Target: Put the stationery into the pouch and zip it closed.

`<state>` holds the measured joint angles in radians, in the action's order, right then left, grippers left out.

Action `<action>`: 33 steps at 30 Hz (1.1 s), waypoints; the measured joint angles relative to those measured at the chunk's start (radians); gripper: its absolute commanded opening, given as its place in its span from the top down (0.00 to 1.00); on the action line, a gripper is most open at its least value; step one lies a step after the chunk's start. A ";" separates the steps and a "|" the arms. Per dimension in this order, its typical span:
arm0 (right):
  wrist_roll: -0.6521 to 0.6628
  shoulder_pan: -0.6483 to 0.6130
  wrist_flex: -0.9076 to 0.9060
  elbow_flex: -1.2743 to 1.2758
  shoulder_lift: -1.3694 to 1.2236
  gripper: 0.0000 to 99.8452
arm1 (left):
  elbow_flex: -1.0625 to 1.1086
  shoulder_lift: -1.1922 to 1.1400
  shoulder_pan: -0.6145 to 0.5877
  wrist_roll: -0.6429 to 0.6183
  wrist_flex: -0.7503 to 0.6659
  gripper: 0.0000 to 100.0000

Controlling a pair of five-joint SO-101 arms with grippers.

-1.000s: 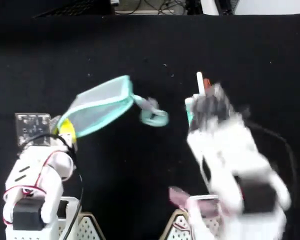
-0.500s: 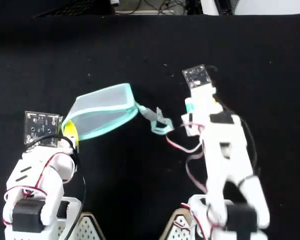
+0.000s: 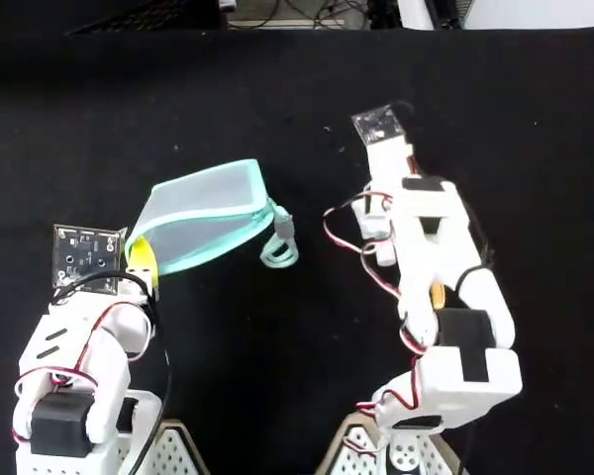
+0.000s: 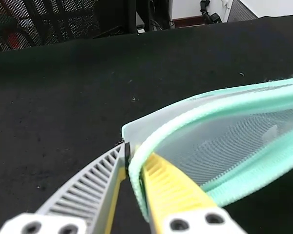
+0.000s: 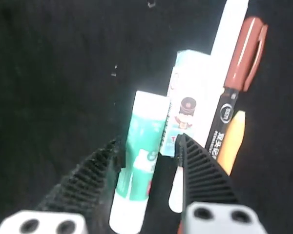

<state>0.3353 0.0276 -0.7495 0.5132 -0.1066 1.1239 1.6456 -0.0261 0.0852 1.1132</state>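
Fingers of the right gripper (image 5: pixel 149 163), black and ribbed, stand apart on either side of a green-and-white tube (image 5: pixel 136 180) without closing on it, the arm having come down from high above to the stationery (image 5: pixel 219 117) on the black cloth table (image 3: pixel 178 99), where a printed box (image 5: pixel 190 107), a brown-capped marker (image 5: pixel 237 87) and a white pen (image 5: pixel 232 19) lie alongside. The left gripper (image 4: pixel 135 155) pinches the pouch's corner, translucent mesh edged in mint zip tape, between one grey ribbed finger and one yellow, and its strap loop, stretched toward the right arm before, now lies slack.
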 measured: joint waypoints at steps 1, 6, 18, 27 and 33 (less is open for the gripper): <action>0.000 -0.011 0.000 -0.003 0.000 0.83 | 0.000 0.000 0.000 0.000 0.000 0.97; 0.002 -0.086 0.000 -0.005 -0.011 0.83 | 0.000 0.000 0.000 0.000 0.000 0.97; 0.025 -0.101 0.044 -0.005 -0.086 0.83 | 0.000 0.000 0.000 0.000 0.000 0.97; 0.052 -0.087 0.014 -0.034 -0.110 0.99 | 0.026 0.003 0.000 0.002 -0.021 0.97; 0.021 -0.086 -0.127 0.018 -0.020 0.99 | 0.026 0.002 0.000 0.002 -0.021 0.97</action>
<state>0.3567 -0.0583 -0.8769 0.5317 -0.1266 1.1500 1.6471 -0.0261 0.0867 1.0917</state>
